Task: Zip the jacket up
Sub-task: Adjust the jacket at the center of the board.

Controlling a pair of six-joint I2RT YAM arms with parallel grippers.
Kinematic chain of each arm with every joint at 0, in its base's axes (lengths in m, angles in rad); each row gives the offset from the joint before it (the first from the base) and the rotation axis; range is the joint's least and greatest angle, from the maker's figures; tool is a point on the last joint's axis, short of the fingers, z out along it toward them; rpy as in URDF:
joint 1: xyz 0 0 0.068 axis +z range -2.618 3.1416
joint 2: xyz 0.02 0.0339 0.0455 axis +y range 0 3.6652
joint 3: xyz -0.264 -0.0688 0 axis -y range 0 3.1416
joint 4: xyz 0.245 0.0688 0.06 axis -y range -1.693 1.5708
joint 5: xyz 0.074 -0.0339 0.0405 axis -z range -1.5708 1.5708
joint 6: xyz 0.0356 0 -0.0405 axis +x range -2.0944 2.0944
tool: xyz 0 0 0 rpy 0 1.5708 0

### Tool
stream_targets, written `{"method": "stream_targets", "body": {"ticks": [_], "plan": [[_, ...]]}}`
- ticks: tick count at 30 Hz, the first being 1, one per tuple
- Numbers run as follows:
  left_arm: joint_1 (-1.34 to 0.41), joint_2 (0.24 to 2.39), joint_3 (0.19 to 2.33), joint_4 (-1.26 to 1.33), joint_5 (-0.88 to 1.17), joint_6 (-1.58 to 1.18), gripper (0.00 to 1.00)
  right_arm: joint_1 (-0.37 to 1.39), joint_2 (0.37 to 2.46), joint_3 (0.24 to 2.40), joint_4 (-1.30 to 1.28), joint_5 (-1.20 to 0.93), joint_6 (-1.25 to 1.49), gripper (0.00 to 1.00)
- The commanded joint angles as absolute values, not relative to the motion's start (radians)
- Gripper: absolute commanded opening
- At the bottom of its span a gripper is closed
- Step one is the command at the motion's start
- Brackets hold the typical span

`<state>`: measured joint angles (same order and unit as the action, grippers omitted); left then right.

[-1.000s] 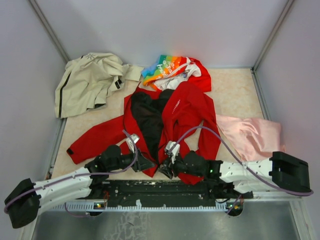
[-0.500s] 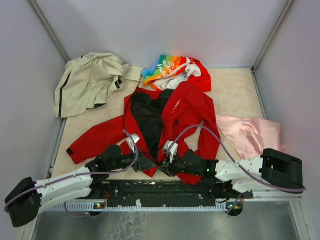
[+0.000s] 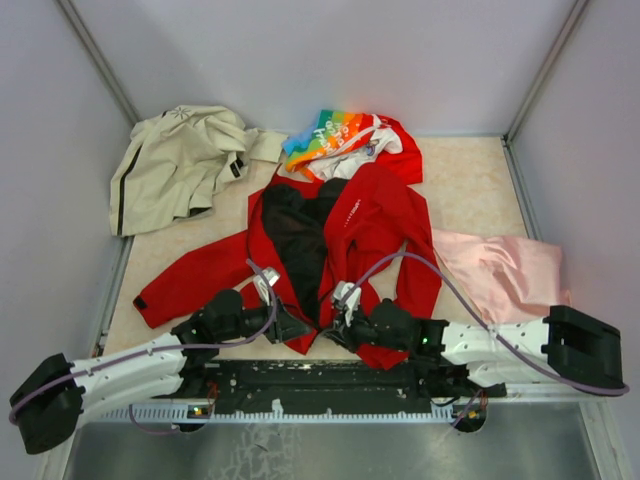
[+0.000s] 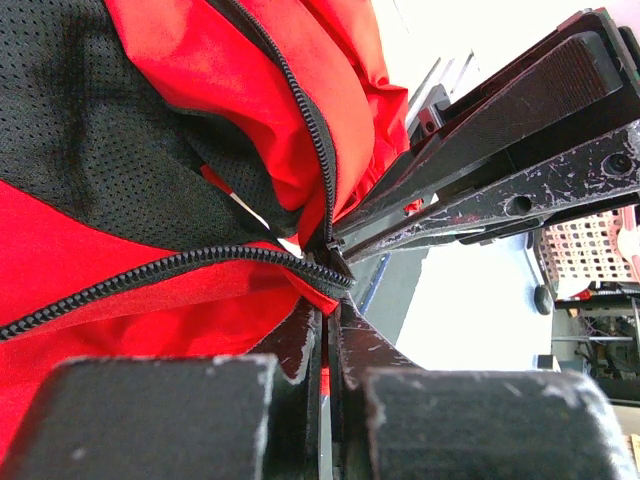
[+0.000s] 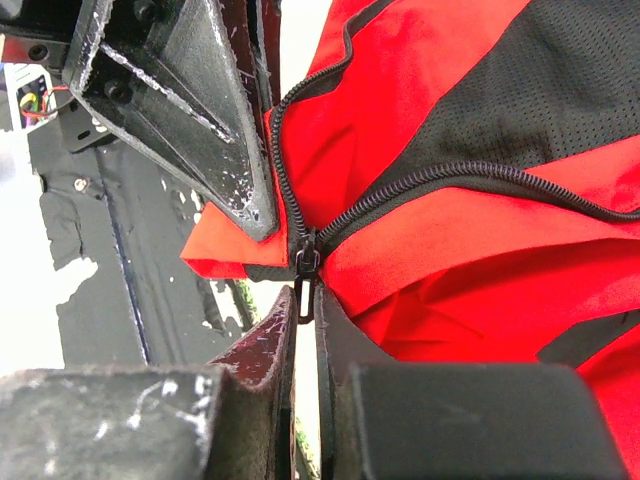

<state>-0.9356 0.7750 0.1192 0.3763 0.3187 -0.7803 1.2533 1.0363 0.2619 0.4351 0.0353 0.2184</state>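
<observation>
left hand (image 4: pixel 325 335) pinches jacket (image 3: pixel 372 215) hem | right hand (image 5: pixel 301 312) pinches zipper pull (image 5: pixel 303 278) | risk: thin pull slips out, or mesh lining (image 5: pixel 560 90) gets caught and jams it

Red jacket (image 3: pixel 385 215): smooth woven cloth, faint sheen. Its lining (image 4: pixel 90 120): black open mesh, matt. Dark zipper (image 5: pixel 450 175): fine coil teeth, plastic-looking. Black matt left pincer (image 4: pixel 325 300) and right pincer (image 5: pixel 305 315), edges scuffed pale. Beige desk (image 3: pixel 470 175): matt, speckled.
</observation>
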Motion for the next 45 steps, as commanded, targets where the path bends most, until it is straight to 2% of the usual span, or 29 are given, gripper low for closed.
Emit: {"method": "stream_targets", "body": {"ticks": [1,13,25,26,32,34,45], "plan": [[-0.939,0.784,0.149,0.379,0.317,-0.755,0.0,1.247,1.013,0.313,0.42,0.064,0.189,0.01],[-0.939,0.849,0.179,0.351,0.348,-0.726,0.0,1.248,0.963,0.461,0.202,0.127,0.186,0.0],[-0.939,0.891,0.199,0.326,0.371,-0.715,0.0,1.248,1.026,0.583,0.075,0.152,0.17,0.0],[-0.939,0.885,0.197,0.329,0.371,-0.717,0.0,1.248,1.026,0.575,0.083,0.136,0.159,0.01],[-0.94,0.87,0.195,0.335,0.366,-0.725,0.0,1.291,1.024,0.495,0.146,0.085,0.048,0.26],[-0.94,0.871,0.191,0.34,0.361,-0.729,0.0,1.331,1.018,0.47,0.172,0.117,-0.007,0.31],[-0.939,0.877,0.185,0.366,0.361,-0.744,0.0,1.46,1.063,0.321,0.432,0.306,-0.191,0.37]]}}
